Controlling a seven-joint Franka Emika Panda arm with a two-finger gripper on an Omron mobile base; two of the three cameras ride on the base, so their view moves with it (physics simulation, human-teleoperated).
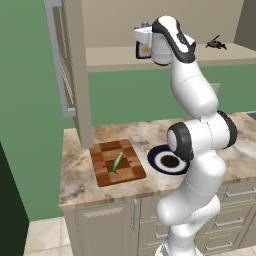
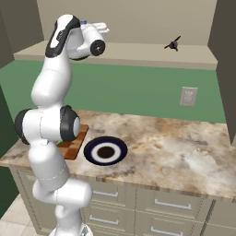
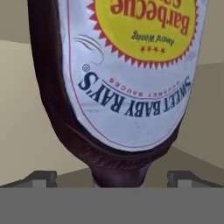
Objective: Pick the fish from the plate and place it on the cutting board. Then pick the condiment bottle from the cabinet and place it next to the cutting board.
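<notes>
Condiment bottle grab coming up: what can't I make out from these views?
- Condiment bottle: hand view cuts off its cap and base.
- Hand: contact with the bottle not discernible.
- Left base view: the arm covers most of the bottle.
- Cutting board: right base view, mostly behind the arm.

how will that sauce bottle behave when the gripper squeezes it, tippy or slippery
The condiment bottle is tall with a narrow neck, so a push up high would probably tip it. Its glossy label looks slippery. It looks rigid, so it should not cave between the open gripper fingers.
</notes>
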